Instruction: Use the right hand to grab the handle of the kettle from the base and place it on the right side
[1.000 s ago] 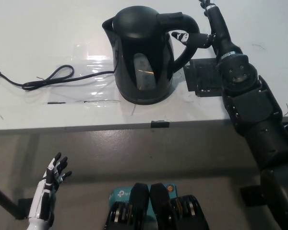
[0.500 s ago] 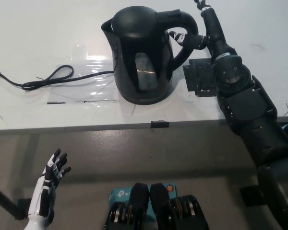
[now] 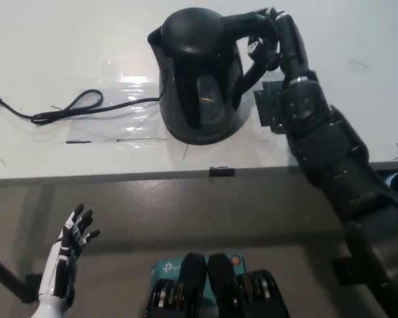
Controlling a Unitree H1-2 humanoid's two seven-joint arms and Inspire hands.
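Right hand (image 3: 268, 33) has its fingers wrapped round the handle (image 3: 252, 40) of the kettle (image 3: 199, 73), which we judge sits on its base just left of it, ready for lifting; our left hand (image 3: 66, 255) rests spread, far below; no label readable

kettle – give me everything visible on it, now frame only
The kettle is black, glossy, plastic-looking, with a domed lid, a spout facing picture left and a looped handle on its right. A translucent water window shows on the front. It stands upright on the white table, over its base; the base itself is hidden beneath it. The black right hand is wrapped around the handle's top. A black cord runs off left.
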